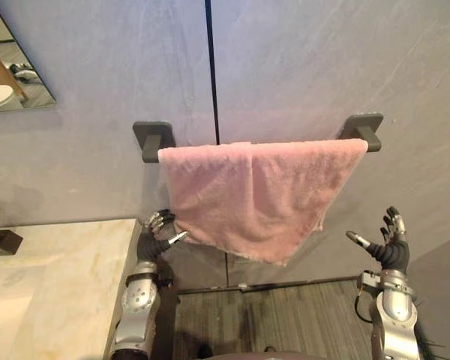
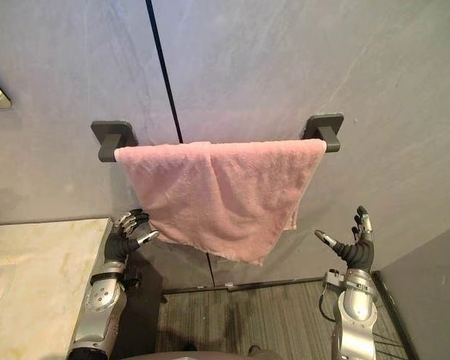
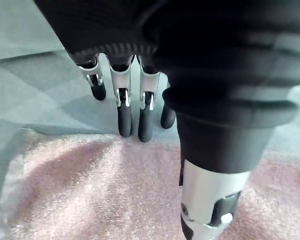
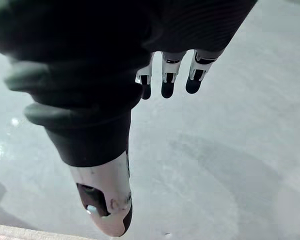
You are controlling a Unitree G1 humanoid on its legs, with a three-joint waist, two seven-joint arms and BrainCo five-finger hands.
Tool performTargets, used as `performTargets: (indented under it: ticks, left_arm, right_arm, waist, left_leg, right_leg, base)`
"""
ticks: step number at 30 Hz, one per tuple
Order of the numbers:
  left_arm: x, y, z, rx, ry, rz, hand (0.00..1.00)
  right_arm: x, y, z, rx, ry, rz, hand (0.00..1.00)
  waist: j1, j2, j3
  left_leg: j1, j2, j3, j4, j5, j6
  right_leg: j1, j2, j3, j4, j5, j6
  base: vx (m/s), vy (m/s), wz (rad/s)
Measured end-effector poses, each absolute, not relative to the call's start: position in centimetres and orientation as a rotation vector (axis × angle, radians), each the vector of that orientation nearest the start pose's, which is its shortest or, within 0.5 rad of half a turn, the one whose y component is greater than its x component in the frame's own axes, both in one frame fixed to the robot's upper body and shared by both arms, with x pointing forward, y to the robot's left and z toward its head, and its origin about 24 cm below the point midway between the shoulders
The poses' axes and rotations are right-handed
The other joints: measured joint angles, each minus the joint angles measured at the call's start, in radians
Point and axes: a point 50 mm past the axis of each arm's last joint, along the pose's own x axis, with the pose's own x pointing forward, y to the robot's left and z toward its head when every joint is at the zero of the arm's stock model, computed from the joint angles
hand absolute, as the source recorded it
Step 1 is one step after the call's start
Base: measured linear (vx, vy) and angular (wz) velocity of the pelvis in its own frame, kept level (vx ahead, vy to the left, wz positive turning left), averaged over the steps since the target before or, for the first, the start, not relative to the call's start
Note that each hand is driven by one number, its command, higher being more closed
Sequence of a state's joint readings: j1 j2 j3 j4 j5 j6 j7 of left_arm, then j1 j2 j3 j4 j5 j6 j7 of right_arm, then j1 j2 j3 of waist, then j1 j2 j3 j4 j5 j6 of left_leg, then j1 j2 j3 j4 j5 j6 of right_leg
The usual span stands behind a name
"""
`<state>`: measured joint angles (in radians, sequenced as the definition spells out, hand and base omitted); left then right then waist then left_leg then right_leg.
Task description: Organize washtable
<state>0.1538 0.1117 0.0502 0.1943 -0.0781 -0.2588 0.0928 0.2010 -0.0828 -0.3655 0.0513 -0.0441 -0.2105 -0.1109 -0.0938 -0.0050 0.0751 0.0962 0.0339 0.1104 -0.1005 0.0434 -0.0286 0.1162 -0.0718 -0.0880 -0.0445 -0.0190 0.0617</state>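
Over wall rail [image 1: 368, 139], pink towel [image 1: 255, 195]

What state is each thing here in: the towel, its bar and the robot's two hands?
Towel bar: mounted on the wall, mostly covered.
Pink towel: draped over the bar, hanging unevenly.
Left hand: open, beside the towel's lower edge, holding nothing.
Right hand: open, raised, clear of the towel.
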Motion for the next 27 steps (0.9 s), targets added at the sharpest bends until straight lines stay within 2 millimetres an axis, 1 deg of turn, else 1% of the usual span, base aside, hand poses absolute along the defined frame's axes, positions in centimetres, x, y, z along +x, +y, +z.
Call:
performTargets:
  ticks: [1, 5, 6, 7, 8, 9, 10, 13, 14, 15, 19, 21, 27]
  left_arm:
    - [20.7, 20.1, -1.0, 0.047, 0.086, 0.198, 0.0]
    - [18.9, 20.5, -2.7, 0.042, 0.167, 0.215, 0.0]
    - [18.7, 20.5, -3.0, 0.042, 0.185, 0.218, 0.0]
    - [18.3, 20.6, -3.8, 0.043, 0.221, 0.222, 0.0]
    - [18.1, 20.7, -4.3, 0.044, 0.244, 0.224, 0.0]
    - [17.5, 20.8, -5.4, 0.045, 0.303, 0.23, 0.0]
    - [17.2, 20.7, -5.9, 0.05, 0.332, 0.221, 0.0]
    - [15.6, 20.7, -8.5, 0.057, 0.47, 0.207, 0.0]
    - [15.2, 20.7, -8.9, 0.058, 0.496, 0.208, 0.0]
    - [14.4, 20.8, -9.9, 0.071, 0.561, 0.206, 0.0]
    - [12.1, 20.9, -12.0, 0.119, 0.708, 0.171, 0.0]
    - [11.2, 20.9, -12.6, 0.133, 0.752, 0.163, 0.0]
    - [9.8, 21.0, -13.4, 0.164, 0.82, 0.146, 0.0]
  right_arm:
    - [18.4, -26.8, 1.5, -0.2, 0.039, -0.503, 0.0]
    - [16.6, -27.4, -2.3, -0.202, 0.223, -0.524, 0.0]
    - [16.3, -27.4, -2.8, -0.202, 0.249, -0.524, 0.0]
    - [15.9, -27.4, -3.7, -0.203, 0.295, -0.521, 0.0]
    - [15.7, -27.3, -4.2, -0.2, 0.321, -0.52, 0.0]
    - [15.0, -27.3, -5.4, -0.189, 0.386, -0.52, 0.0]
    - [14.7, -27.2, -6.1, -0.18, 0.421, -0.518, 0.0]
    - [13.0, -26.7, -8.8, -0.145, 0.563, -0.507, 0.0]
    - [12.7, -26.5, -9.3, -0.138, 0.586, -0.503, 0.0]
    - [12.1, -26.2, -10.3, -0.123, 0.643, -0.482, 0.0]
    - [10.2, -25.9, -12.0, -0.117, 0.769, -0.459, 0.0]
    - [9.8, -26.0, -12.4, -0.118, 0.798, -0.445, 0.0]
    - [9.6, -26.3, -12.7, -0.149, 0.84, -0.412, 0.0]
  waist:
    - [0.0, 0.0, 0.0]
    - [0.002, 0.001, 0.0]
    - [0.004, 0.001, 0.0]
    - [0.008, 0.003, 0.001]
    - [0.012, 0.004, 0.002]
    - [0.021, 0.006, 0.003]
    - [0.023, 0.006, 0.003]
    - [0.023, 0.003, 0.006]
    - [0.023, 0.002, 0.009]
    - [0.023, 0.001, 0.015]
    - [0.025, 0.004, 0.017]
    - [0.024, 0.005, 0.02]
    - [0.028, 0.003, 0.023]
  left_leg:
    - [0.0, 0.0, 0.0, 0.0, 0.0, 0.0]
    - [-0.002, -0.001, -0.017, 0.0, 0.0, 0.0]
    - [-0.002, -0.001, -0.019, 0.0, 0.0, 0.0]
    - [-0.002, -0.002, -0.021, 0.0, 0.0, 0.0]
    - [-0.001, -0.002, -0.021, 0.0, 0.0, 0.0]
    - [0.0, -0.002, -0.022, 0.0, 0.0, 0.0]
    - [0.001, -0.002, -0.023, 0.0, 0.0, 0.0]
    - [0.015, -0.003, -0.029, -0.002, 0.0, -0.001]
    - [0.019, -0.003, -0.029, -0.003, 0.0, -0.001]
    - [0.024, -0.002, -0.029, -0.003, -0.001, -0.002]
    - [0.029, -0.001, -0.029, -0.003, -0.001, -0.002]
    - [0.038, -0.001, -0.027, -0.003, -0.001, -0.002]
    - [0.051, 0.001, -0.021, -0.003, -0.002, -0.004]
  right_leg:
    - [0.0, 0.0, -0.002, 0.0, 0.0, 0.0]
    - [0.003, 0.0, -0.021, 0.006, -0.008, 0.005]
    - [0.004, 0.0, -0.022, 0.008, -0.01, 0.006]
    - [0.005, 0.0, -0.024, 0.008, -0.01, 0.007]
    - [0.006, 0.0, -0.025, 0.008, -0.011, 0.007]
    - [0.007, 0.0, -0.026, 0.008, -0.011, 0.007]
    - [0.01, 0.0, -0.028, 0.008, -0.012, 0.007]
    - [0.028, 0.0, -0.043, 0.009, -0.019, 0.005]
    - [0.032, 0.0, -0.043, 0.009, -0.019, 0.005]
    - [0.036, 0.0, -0.043, 0.01, -0.02, 0.003]
    - [0.037, 0.0, -0.042, 0.019, -0.024, 0.002]
    - [0.038, -0.001, -0.04, 0.033, -0.032, 0.002]
    - [0.038, -0.001, -0.03, 0.051, -0.041, 0.005]
  base:
    - [0.0, 0.0, 0.0]
    - [-0.01, -0.013, 0.12]
    - [-0.01, -0.023, 0.1]
    - [0.0, -0.014, 0.05]
    - [-0.01, -0.017, 0.03]
    - [-0.01, -0.01, 0.03]
    - [-0.01, -0.019, 0.08]
    - [-0.01, -0.023, 0.11]
    - [-0.03, -0.016, 0.02]
    - [-0.04, -0.014, 0.0]
    - [-0.04, -0.013, 0.0]
    - [-0.03, -0.01, -0.03]
    - [-0.04, -0.005, -0.04]
